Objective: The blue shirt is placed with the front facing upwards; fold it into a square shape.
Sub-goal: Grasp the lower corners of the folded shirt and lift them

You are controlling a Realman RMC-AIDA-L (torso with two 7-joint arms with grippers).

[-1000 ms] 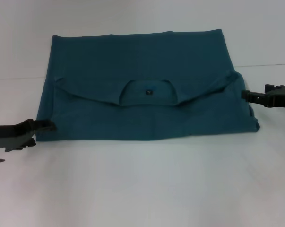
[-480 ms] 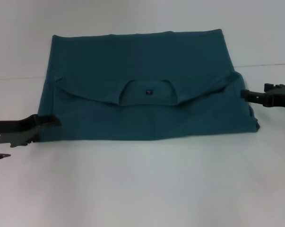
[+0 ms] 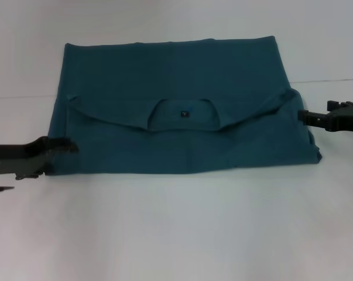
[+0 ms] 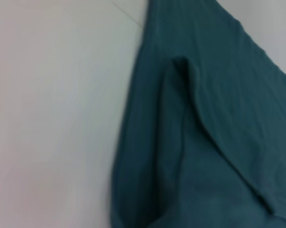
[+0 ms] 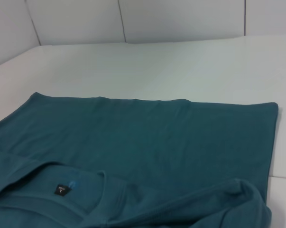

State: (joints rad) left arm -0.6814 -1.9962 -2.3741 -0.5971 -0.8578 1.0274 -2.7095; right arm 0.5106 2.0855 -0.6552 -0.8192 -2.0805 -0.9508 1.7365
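Observation:
The blue shirt [image 3: 176, 76] lies flat on the white table, folded into a wide rectangle. Its collar part is folded over onto the middle, with the small dark neck label [image 3: 185, 113] showing. The white lettering is visible. My left gripper [image 3: 71, 146] is low at the shirt's near left edge, its tip just over the cloth. My right gripper [image 3: 301, 116] is at the shirt's right edge, beside the folded sleeve. The left wrist view shows the shirt's left edge and fold [image 4: 218, 118]. The right wrist view shows the shirt [image 5: 147, 137] and label [image 5: 61, 190].
The white table [image 3: 176, 234] extends in front of the shirt and on both sides. A seam in the table surface [image 3: 328, 81] runs behind the right gripper. A white panelled wall [image 5: 180, 19] stands beyond the table.
My left gripper has moved right, a little further over the shirt's near left edge. The right gripper and the shirt have not moved.

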